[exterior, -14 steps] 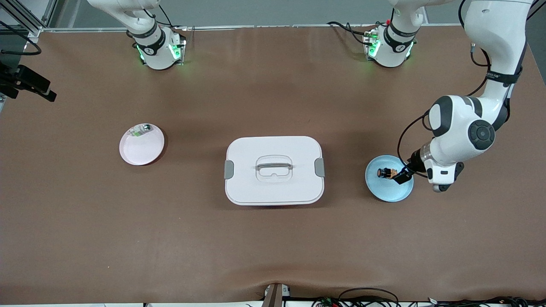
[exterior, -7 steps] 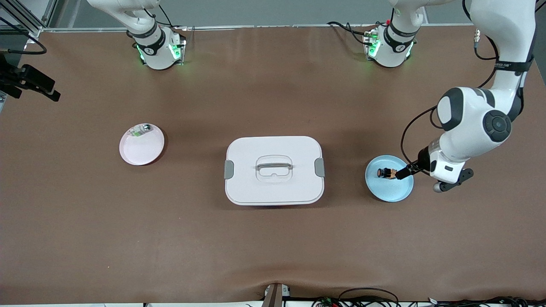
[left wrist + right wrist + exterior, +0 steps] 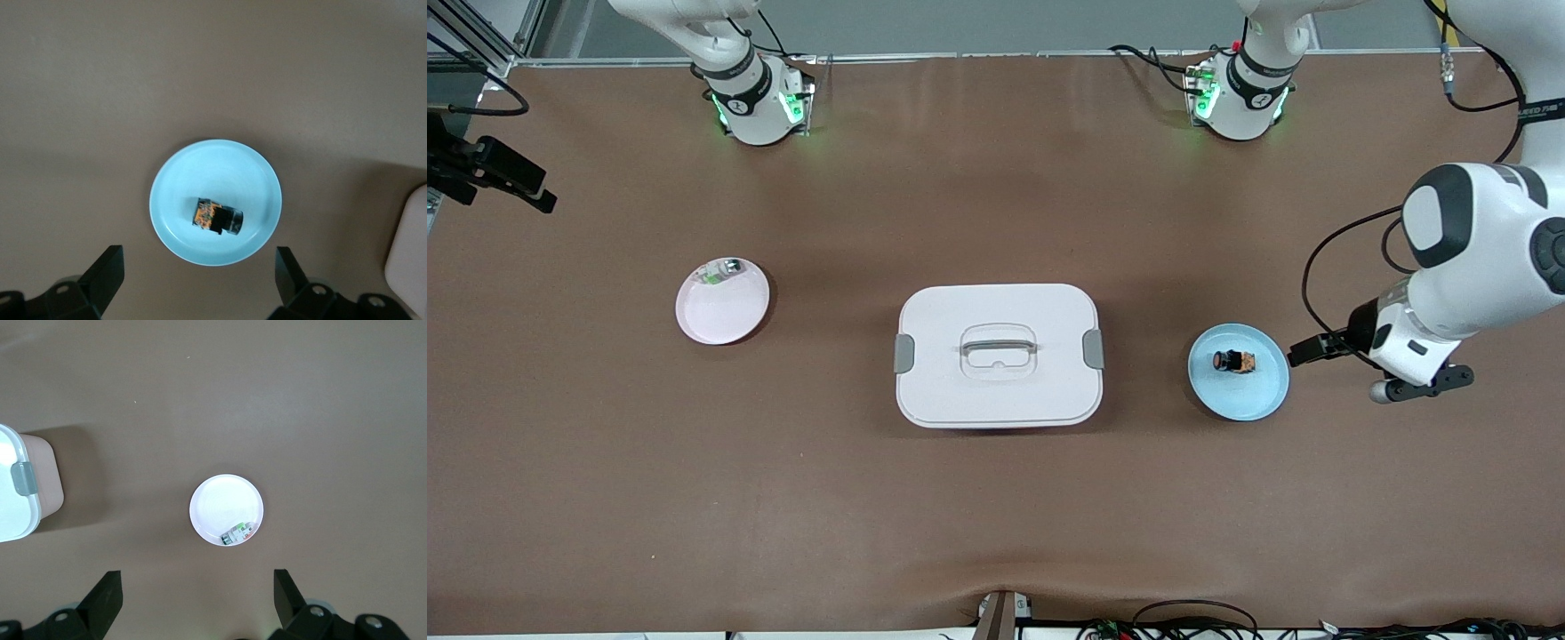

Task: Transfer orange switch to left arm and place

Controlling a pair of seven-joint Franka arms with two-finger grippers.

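The orange switch [image 3: 1234,361] lies on its side in a round blue plate [image 3: 1240,396] toward the left arm's end of the table. In the left wrist view the switch [image 3: 218,216] sits in the plate [image 3: 213,167]. My left gripper [image 3: 1303,351] is open and empty, well above the table, about over the blue plate. The white box [image 3: 998,356] stands at the table's middle. My right gripper [image 3: 197,600] is open and empty, high over the right arm's end [image 3: 525,185].
A pink plate [image 3: 720,316] with a small silvery-green part [image 3: 720,271] lies toward the right arm's end; both show in the right wrist view [image 3: 223,503], the part [image 3: 238,535] near the rim. The box's edge shows in both wrist views [image 3: 410,247] [image 3: 17,487].
My left gripper has risen from the switch, mostly straight up. The switch stays on the plate. The right gripper has barely shifted.
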